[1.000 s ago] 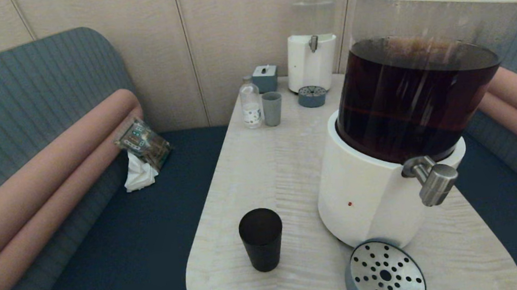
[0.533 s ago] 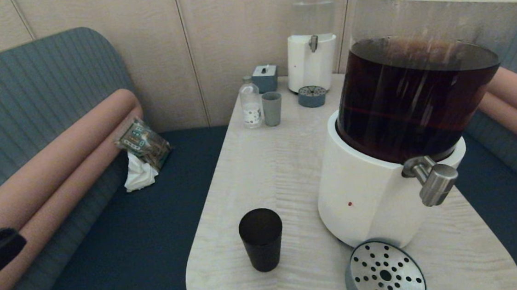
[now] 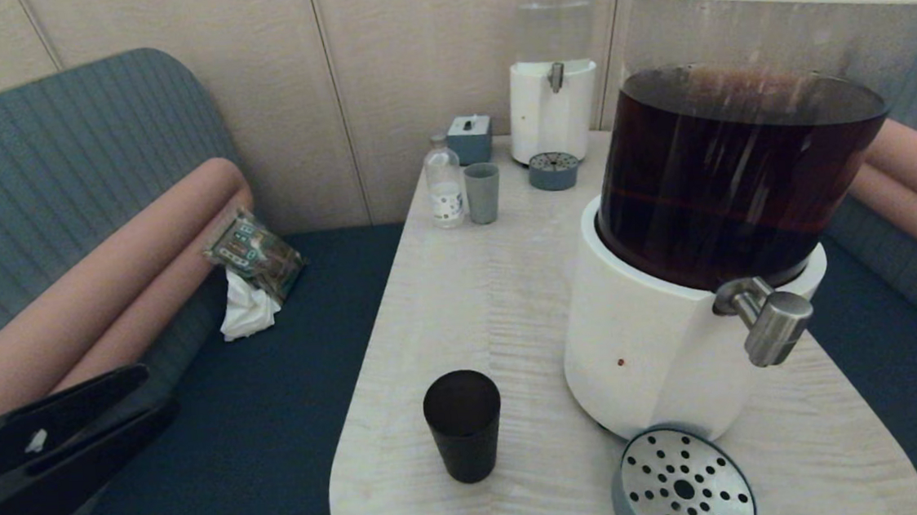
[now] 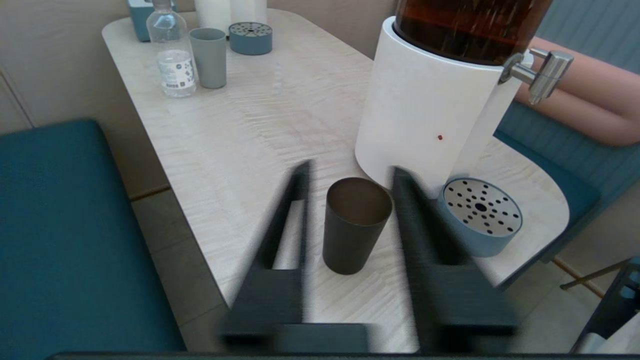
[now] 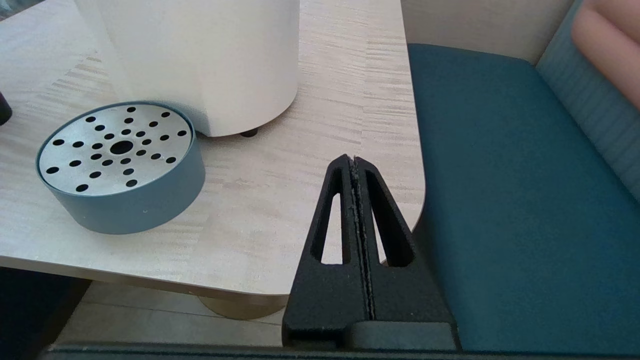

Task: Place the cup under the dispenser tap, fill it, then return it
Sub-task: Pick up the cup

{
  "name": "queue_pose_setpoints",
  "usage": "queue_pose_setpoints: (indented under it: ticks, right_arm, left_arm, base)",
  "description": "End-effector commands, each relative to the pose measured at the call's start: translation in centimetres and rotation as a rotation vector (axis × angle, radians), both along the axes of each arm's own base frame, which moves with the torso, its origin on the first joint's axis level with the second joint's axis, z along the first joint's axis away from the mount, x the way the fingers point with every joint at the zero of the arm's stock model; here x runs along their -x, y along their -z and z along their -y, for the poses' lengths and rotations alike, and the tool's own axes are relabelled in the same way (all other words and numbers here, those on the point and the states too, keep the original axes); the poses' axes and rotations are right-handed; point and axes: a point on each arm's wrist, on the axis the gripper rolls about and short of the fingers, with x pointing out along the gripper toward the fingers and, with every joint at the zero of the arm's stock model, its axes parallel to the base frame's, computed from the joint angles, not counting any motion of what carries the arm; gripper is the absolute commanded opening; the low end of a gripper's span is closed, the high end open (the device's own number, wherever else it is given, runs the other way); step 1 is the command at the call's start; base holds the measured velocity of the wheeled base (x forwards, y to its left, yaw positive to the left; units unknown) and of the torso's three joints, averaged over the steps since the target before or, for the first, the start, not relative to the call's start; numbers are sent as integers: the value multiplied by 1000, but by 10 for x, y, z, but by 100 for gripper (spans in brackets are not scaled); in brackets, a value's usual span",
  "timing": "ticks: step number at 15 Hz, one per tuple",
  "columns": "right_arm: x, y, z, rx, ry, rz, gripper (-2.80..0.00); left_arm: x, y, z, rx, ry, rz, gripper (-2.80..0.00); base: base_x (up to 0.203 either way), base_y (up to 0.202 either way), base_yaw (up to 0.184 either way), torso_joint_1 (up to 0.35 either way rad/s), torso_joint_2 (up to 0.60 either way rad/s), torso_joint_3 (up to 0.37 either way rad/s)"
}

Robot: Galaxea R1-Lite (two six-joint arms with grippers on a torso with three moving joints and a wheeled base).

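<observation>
— Cup (image 3: 463,425) position?
— Upright on the bench (image 3: 479,305) near its front edge, beside the big dispenser's white base (image 3: 646,357), well short of the dispenser tap (image 3: 766,319) and the perforated drip tray (image 3: 682,483) under it.
— Left claw (image 4: 350,175)?
— Over the blue seat off the bench's left edge; fingers partly open, framing the cup from the wrist camera, touching nothing.
— Right claw (image 5: 354,161)?
— Pressed together, empty, low by the bench's right front corner.

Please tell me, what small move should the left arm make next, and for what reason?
Probably it should move forward toward the cup with its fingers apart. The left gripper is open and lined up with the cup, but in the head view it is off the table's edge, not touching the cup. The right gripper is parked shut.
</observation>
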Motion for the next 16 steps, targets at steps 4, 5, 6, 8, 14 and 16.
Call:
queue_pose_setpoints:
  ticks: [4, 5, 6, 8, 14, 16]
  right_arm:
    - [-1, 3, 0, 0, 1, -8, -280]
    - [-1, 3, 0, 1, -1, -8, -280]
    - [-1, 3, 0, 1, -1, -8, -280]
    - [-1, 3, 0, 1, 0, -8, -280]
    - [-1, 3, 0, 0, 0, -8, -280]
    - [-1, 3, 0, 0, 0, -8, -280]
  left_arm:
    - [-5, 2, 2, -3, 44, -25, 0]
    - [-10, 5, 3, -12, 57, -49, 0]
    - [-17, 8, 5, -21, 76, -73, 0]
    - [-32, 9, 10, -27, 172, -70, 0]
    - [-88, 32, 22, -45, 236, 19, 0]
    - [-91, 34, 21, -39, 229, 88, 0]
  base:
    - [0, 0, 0, 0, 0, 0]
    - [0, 0, 0, 0, 0, 0]
    - [0, 0, 0, 0, 0, 0]
    - [0, 0, 0, 0, 0, 0]
    - [0, 0, 0, 0, 0, 0]
    - [0, 0, 0, 0, 0, 0]
